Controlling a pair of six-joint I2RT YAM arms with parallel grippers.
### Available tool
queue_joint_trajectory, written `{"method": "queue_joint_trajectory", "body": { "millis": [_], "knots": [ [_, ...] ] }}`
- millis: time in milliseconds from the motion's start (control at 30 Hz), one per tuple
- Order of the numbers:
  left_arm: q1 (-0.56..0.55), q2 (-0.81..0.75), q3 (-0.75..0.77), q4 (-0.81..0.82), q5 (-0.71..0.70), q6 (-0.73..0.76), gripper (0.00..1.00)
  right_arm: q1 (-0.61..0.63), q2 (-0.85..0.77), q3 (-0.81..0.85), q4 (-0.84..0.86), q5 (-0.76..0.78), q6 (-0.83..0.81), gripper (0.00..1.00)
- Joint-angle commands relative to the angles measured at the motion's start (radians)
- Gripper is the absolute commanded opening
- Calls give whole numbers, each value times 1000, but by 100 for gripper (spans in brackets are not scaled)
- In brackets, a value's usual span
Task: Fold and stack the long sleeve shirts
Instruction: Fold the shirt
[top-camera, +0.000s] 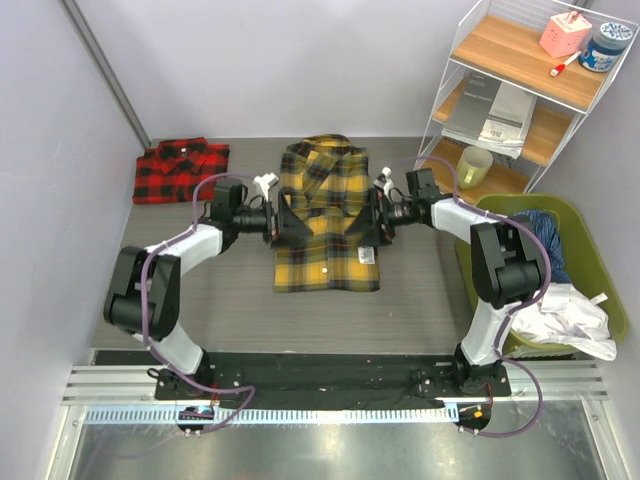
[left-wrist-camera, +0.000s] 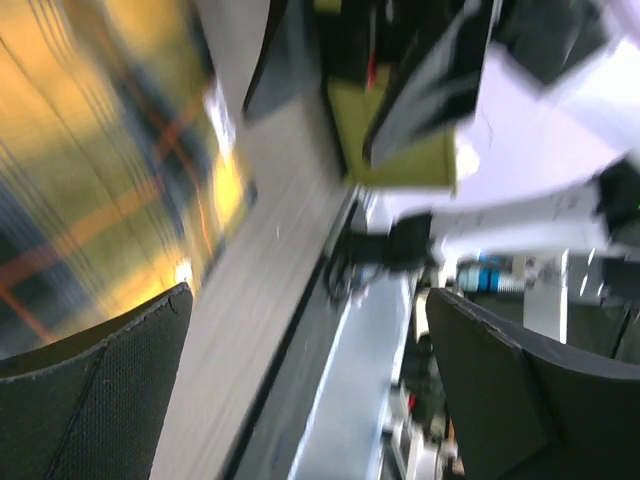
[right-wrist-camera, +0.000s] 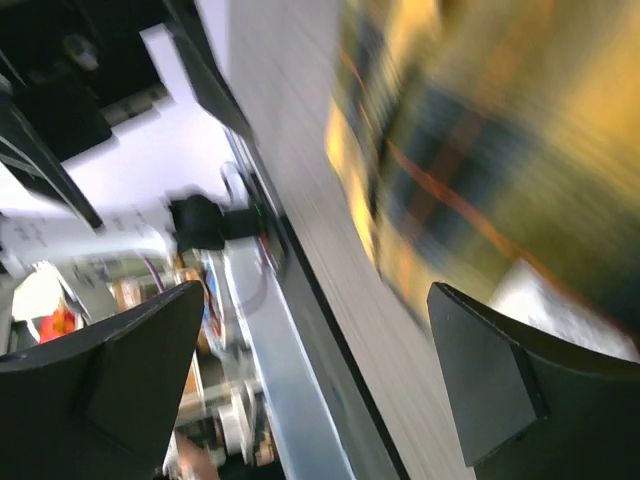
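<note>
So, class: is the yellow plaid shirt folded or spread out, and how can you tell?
Partly folded: the yellow shirt lies flat as a narrow rectangle, no sleeves sticking out, yet longer than the folded red shirt.

Yellow-and-black plaid shirt (top-camera: 326, 243), red-and-black plaid shirt (top-camera: 182, 170), green basket (top-camera: 520, 203), grey table (top-camera: 420, 292)

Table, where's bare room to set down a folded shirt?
Bare table runs along the near edge in front of the yellow shirt, and at the back between it and the red shirt. It is crowded beside the yellow shirt, where the left hand and right hand sit.
</note>
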Motion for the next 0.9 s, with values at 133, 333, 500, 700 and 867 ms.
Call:
{"method": "queue_joint_trajectory", "body": {
  "millis": [133, 333, 500, 700, 867],
  "knots": [
    [47, 134, 72, 550, -136, -492, 100, 182, 198, 67, 1013, 59, 852, 100],
    [58, 181, 152, 387, -153, -311, 100, 161, 416, 60, 1042, 62, 804, 99],
    [41, 313, 195, 430, -184, -306, 100, 152, 499, 64, 1022, 61, 747, 98],
    [46, 456, 217, 382, -218, -253, 100, 152, 488, 34, 1016, 71, 729, 98],
    [101, 488, 165, 243, -290, -167, 100, 162, 447, -32, 942, 96, 636, 98]
  ]
}}
